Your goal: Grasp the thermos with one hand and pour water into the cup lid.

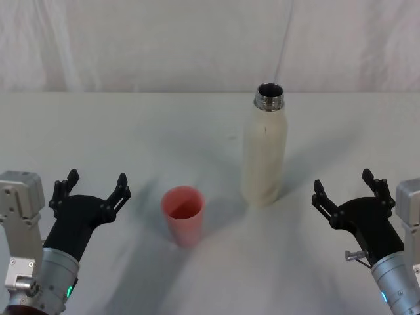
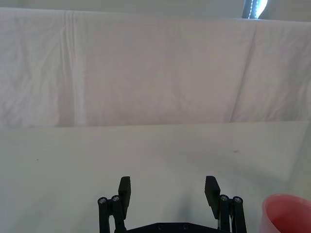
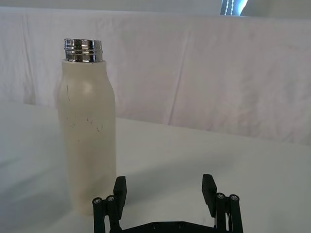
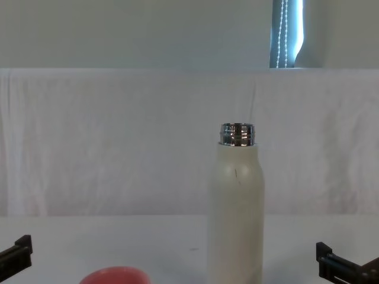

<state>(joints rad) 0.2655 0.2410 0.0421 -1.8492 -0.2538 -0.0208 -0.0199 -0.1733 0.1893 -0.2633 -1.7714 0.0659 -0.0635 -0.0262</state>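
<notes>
Your thermos [image 1: 264, 149] stands upright and uncapped on the desk [image 1: 131, 131], just beside the cup lid [image 1: 183, 214]. Both the left tool [image 1: 92, 186] and right tool [image 1: 346, 187] hover spread wide, holding nothing. Watch your approach: a sideways nudge could topple the tall open bottle and spill it.

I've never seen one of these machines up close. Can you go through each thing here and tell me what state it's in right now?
thermos: upright on the table, cap off, neck open, nothing holding it.
cup lid: upright, mouth up, to the left of the thermos and apart from it; looks empty.
left hand: open, empty, low at the near left.
right hand: open, empty, low at the near right, short of the thermos.
</notes>
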